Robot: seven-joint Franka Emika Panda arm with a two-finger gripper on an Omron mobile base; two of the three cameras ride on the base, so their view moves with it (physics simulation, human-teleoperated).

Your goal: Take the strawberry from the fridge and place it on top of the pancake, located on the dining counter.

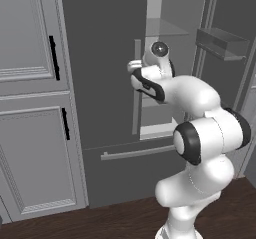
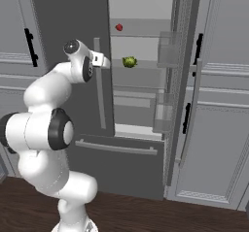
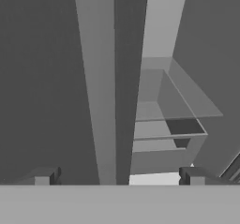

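The dark grey fridge (image 1: 100,58) has its left door shut and its right door swung open. On an upper glass shelf inside lies the tiny red strawberry (image 2: 119,27). A green round fruit (image 2: 129,61) sits one shelf lower. My gripper (image 2: 104,60) hovers at the inner edge of the left door, level with the green fruit and below and left of the strawberry. In the hand view the gripper (image 3: 119,176) is open, its fingertips (image 3: 44,176) straddling the door's long silver handle (image 3: 101,78) without holding anything. The pancake and the dining counter are out of view.
The open right door (image 2: 182,80) carries clear bins (image 1: 222,43) and stands close beside the gap. Below is the fridge's bottom drawer with a horizontal bar (image 2: 116,148). Light grey panelled cabinets (image 1: 30,83) (image 2: 219,105) flank the fridge. The floor is dark wood (image 2: 146,211).
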